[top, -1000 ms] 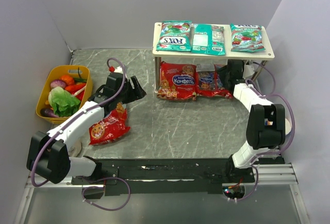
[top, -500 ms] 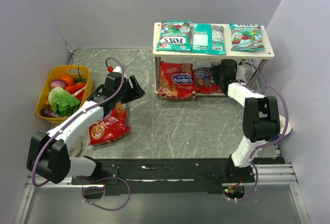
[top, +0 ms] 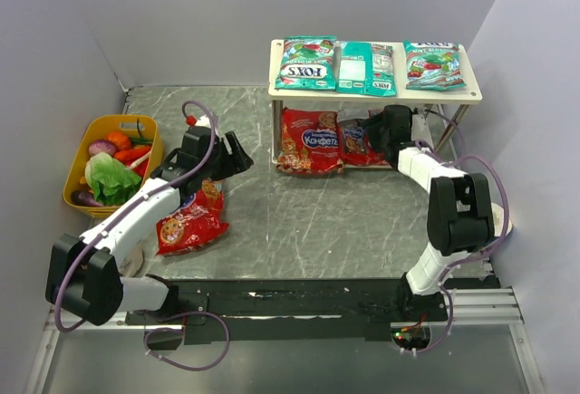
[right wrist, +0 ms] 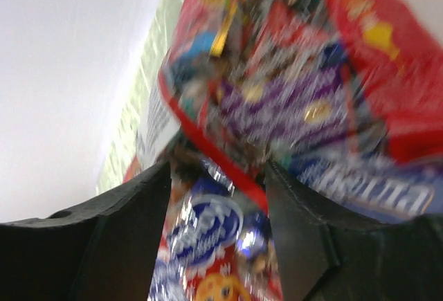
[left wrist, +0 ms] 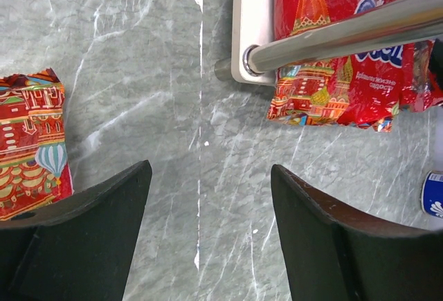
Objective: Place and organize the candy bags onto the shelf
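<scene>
Well, a red candy bag (top: 190, 222) lies on the table (top: 299, 222) by my left gripper (top: 232, 153), jaws released. Three teal bags (top: 365, 68) top the shelf (top: 376, 96); below, another red bag (top: 359, 141) sits inside my right gripper (right wrist: 218, 169). Whether it is clenched, I cannot tell.

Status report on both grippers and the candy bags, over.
Left gripper open, empty. Right gripper at shelved red bag, grip unclear. Loose red bag on table, nothing blocking.
</scene>
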Controlling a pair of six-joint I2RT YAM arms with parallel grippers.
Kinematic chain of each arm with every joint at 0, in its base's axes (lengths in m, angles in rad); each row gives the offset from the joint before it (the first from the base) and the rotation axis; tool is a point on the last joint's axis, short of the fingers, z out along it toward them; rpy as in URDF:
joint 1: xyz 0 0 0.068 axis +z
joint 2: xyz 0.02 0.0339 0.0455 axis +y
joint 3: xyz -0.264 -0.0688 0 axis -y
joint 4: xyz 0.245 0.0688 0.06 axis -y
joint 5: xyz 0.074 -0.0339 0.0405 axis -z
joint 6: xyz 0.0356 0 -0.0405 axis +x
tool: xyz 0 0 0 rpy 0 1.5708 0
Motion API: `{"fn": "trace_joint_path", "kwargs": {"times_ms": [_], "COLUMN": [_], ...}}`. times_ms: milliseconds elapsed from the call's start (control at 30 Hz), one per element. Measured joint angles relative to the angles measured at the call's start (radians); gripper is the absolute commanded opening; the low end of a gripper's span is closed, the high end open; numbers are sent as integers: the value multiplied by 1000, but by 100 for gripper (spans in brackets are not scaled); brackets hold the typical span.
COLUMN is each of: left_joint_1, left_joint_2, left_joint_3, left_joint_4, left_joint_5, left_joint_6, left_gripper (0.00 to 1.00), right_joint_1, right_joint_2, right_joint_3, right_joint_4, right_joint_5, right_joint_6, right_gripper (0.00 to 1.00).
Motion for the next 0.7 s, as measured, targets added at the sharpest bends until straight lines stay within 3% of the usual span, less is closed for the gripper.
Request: {"fn": "trace_joint_path", "kwargs": {"times_ms": [500, 700], "left_joint_1": [1, 4], "left_joint_2": [-59, -77], "left_joint_3": [0, 0], "left_joint_4": [-9, -11], "left_joint_5": [-2, -1], "left_joint_6": [0, 0], "left_gripper": [81, 81], "right_joint_1": [89, 102], "right_joint_2": [-341, -400], "right_joint_3": [-224, -246], "right_joint_4": [-157, -204], "right_joint_5": [-95, -78], "right_joint_6": [-42, -68], "right_gripper": [73, 72]}}
